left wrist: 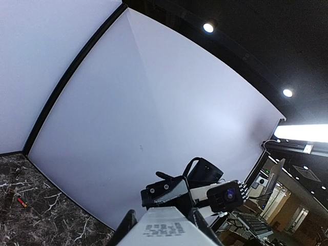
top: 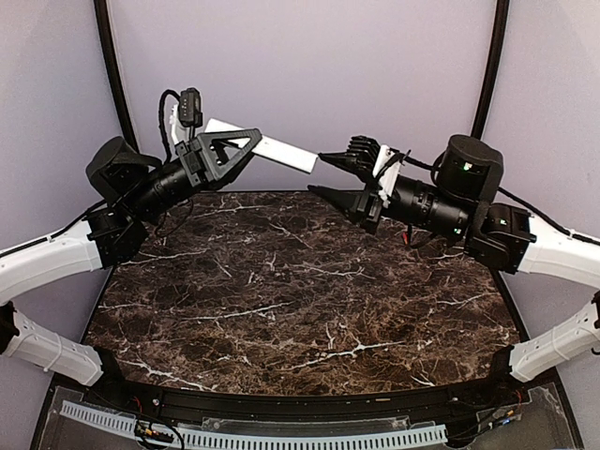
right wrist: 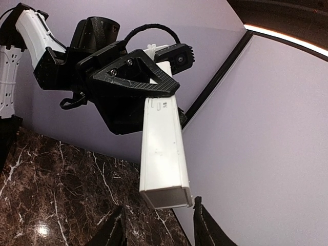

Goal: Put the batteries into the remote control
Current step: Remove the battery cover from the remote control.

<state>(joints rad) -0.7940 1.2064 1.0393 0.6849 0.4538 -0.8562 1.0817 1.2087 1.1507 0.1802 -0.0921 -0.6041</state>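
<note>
The remote control (top: 277,148), a long white bar, is held in the air over the far edge of the table. My left gripper (top: 234,150) is shut on its left part; its dark fingers flank the bar (left wrist: 164,229) in the left wrist view. My right gripper (top: 319,174) stands open at the bar's free right end. In the right wrist view that end (right wrist: 166,192) hangs just beyond my right fingertips (right wrist: 197,205), with no contact showing. One small red battery (left wrist: 21,202) lies on the table, far from both grippers.
The dark marble table (top: 300,300) lies below both raised arms. A pale backdrop wall (top: 309,75) stands close behind the grippers. A white perforated rail (top: 253,436) runs along the near edge.
</note>
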